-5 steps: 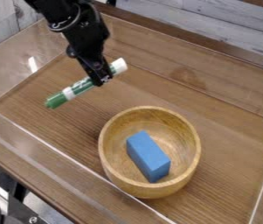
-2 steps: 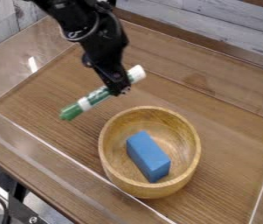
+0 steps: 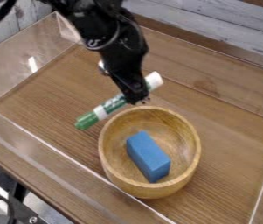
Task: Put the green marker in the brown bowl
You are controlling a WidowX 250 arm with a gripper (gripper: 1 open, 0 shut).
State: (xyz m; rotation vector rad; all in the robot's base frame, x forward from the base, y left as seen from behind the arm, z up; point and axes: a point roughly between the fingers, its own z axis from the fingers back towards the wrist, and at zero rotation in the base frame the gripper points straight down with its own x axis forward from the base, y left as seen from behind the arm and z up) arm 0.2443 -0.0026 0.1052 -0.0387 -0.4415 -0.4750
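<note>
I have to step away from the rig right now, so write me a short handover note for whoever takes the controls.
Gripper: shut on the green marker, gripping it partway along the barrel, off the table, green cap end pointing lower left.
Marker: slanted, its barrel by the far-left rim of the brown bowl, the cap end outside it.
Bowl: on the table, with a blue block lying inside.
Done: marker picked up and brought to the bowl's edge.
Left: move it over the bowl's middle, lower it, open the gripper, ideally beside the block.
</note>
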